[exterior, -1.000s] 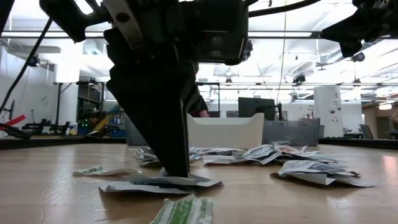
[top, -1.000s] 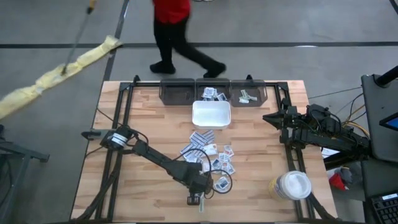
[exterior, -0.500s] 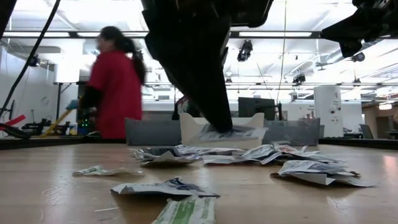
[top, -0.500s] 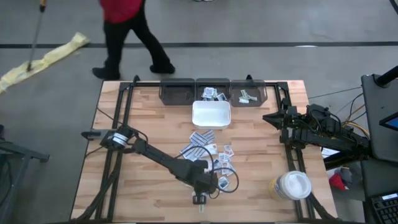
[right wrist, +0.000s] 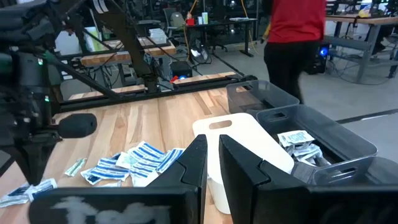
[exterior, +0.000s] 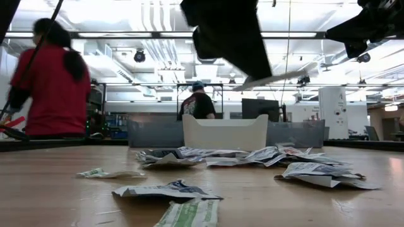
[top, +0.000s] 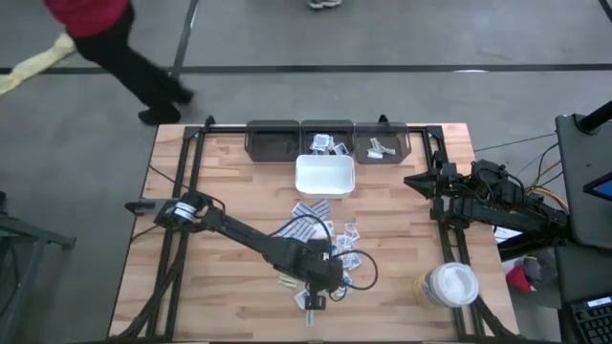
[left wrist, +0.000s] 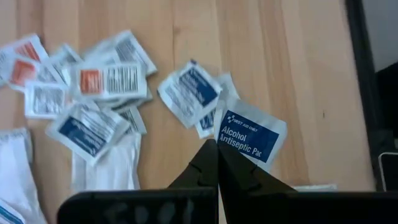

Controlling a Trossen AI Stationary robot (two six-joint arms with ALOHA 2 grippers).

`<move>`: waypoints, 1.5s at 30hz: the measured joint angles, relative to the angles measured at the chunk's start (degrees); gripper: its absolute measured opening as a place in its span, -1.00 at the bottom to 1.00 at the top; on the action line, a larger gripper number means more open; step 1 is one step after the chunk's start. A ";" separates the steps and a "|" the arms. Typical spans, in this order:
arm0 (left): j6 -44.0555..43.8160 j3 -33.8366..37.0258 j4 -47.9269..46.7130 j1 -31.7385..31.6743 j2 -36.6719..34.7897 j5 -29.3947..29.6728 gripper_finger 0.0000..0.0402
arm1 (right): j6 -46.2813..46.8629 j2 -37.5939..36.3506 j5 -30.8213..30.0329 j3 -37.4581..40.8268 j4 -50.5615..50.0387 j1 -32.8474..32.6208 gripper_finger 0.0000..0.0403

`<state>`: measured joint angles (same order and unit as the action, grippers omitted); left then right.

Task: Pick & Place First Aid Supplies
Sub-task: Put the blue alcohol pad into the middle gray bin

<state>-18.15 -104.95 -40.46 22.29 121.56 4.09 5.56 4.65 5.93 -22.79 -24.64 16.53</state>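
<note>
Between my left gripper's [left wrist: 216, 151] clamped fingers I note an alcohol pad packet [left wrist: 250, 135], lifted above the counter [left wrist: 298, 74], loose packets [left wrist: 102, 99] scattered beyond it.

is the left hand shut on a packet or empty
Shut on a packet: in the left wrist view the left hand pinches the white, blue-labelled alcohol antiseptic pad packet, and the low view shows it lifted off the wooden table.

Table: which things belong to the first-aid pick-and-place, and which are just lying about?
Job: alcohol pad packet in the left gripper; loose packets on the table; grey bins, two holding packets.
Lying about: white tray; white-lidded jar; right gripper, parked at the table's right edge.
</note>
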 joint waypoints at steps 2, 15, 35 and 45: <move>0.63 -0.98 0.08 -0.32 0.00 0.40 -1.00 | 0.00 0.00 0.00 -0.02 0.00 0.00 -0.81; 16.57 -9.70 -2.53 -4.35 -0.11 43.73 -1.00 | 0.00 0.00 -0.02 -0.02 0.00 -0.01 -0.81; 39.05 -13.92 0.35 -35.74 -0.13 28.55 -1.00 | 0.00 0.00 -0.04 -0.02 0.00 0.00 -0.81; 37.53 -13.90 0.49 -46.50 0.02 13.90 -1.00 | 0.00 0.00 -0.07 0.00 0.00 -0.02 -0.81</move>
<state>19.39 -118.85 -39.97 -24.21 121.58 17.99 5.56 4.64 5.87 -22.79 -24.64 16.51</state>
